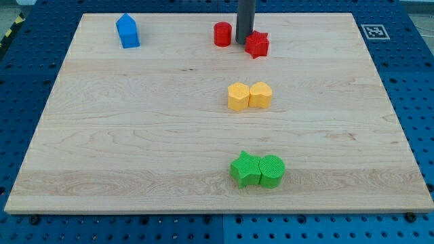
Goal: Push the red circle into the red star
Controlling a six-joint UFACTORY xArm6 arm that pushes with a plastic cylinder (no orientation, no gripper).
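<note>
Near the surface's far edge, my tip (pixel 244 43), a bare rod with no gripper to open or close, stands between the red circle (pixel 222 34) and red star (pixel 257 45).

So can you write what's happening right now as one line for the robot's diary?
tip: between red circle and red star | circle and star: apart, not yet together | yellow pair, green pair, blue block: away from tip
</note>
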